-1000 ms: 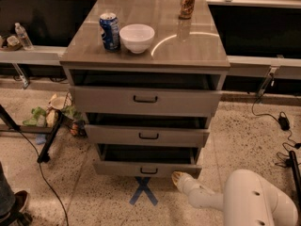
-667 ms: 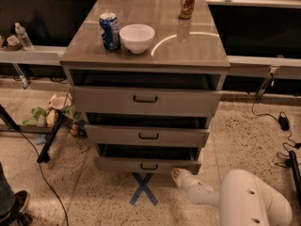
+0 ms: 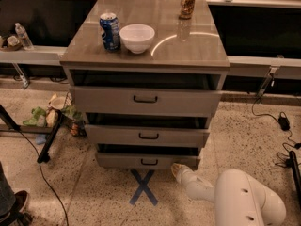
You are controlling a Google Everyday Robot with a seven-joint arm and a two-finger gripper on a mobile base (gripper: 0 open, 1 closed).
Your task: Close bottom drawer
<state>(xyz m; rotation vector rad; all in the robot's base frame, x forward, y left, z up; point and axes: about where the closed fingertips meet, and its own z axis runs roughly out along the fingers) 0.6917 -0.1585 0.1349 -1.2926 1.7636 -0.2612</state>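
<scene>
The bottom drawer [image 3: 117, 160] sits lowest in the grey cabinet, its front standing a little proud of the carcass with a dark gap showing above it, and its small black handle [image 3: 149, 162] is in the middle. The gripper [image 3: 177, 170] is low at the floor, right against the drawer front's right end, under the cabinet's front right corner (I cannot tell whether it is spread or closed). The white arm [image 3: 244, 201] runs back from it toward the lower right. A blue tape X [image 3: 143, 187] marks the floor just in front. Above, the middle drawer [image 3: 113, 134] and top drawer [image 3: 103, 98] also stand ajar. On the cabinet top [image 3: 188, 46] are a blue can [image 3: 110, 31] and a white bowl [image 3: 137, 36] near the left edge, and a brown can [image 3: 187, 3] toward the back right.
</scene>
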